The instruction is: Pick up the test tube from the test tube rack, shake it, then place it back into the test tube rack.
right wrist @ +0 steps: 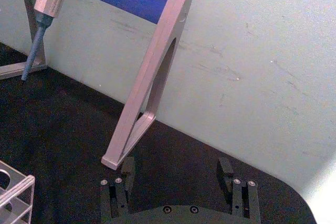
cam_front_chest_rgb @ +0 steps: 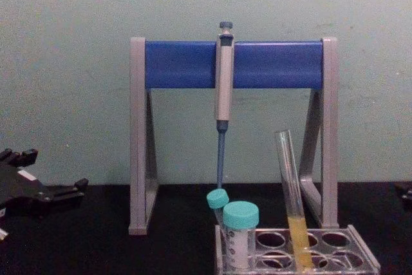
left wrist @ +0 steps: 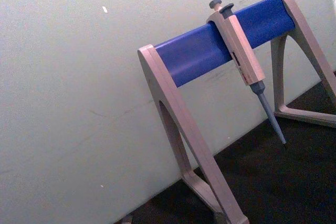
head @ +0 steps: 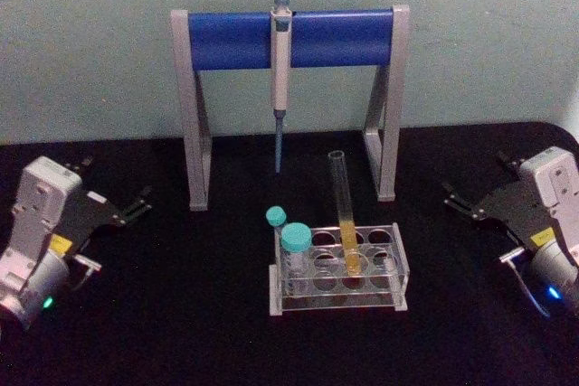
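Note:
The test tube [head: 344, 210] is a long clear glass tube with yellow-orange liquid in its lower part. It stands slightly tilted in a middle hole of the test tube rack [head: 336, 306], a low clear plastic rack at the table's centre. From the chest view the test tube [cam_front_chest_rgb: 290, 185] leans left above the rack [cam_front_chest_rgb: 360, 259]. My left gripper [head: 116, 185] rests open at the table's left, well away from the rack. My right gripper [head: 477, 180] rests open at the right, its fingers spread wide with nothing between them [right wrist: 176, 169]. A corner of the rack [right wrist: 16, 187] shows in the right wrist view.
A tall grey-and-blue pipette stand [head: 289, 38] stands behind the rack, with a grey-blue pipette [head: 280, 70] hanging from its bar. Two teal-capped tubes [head: 296, 240] sit in the rack's left holes. The black table ends at a pale wall.

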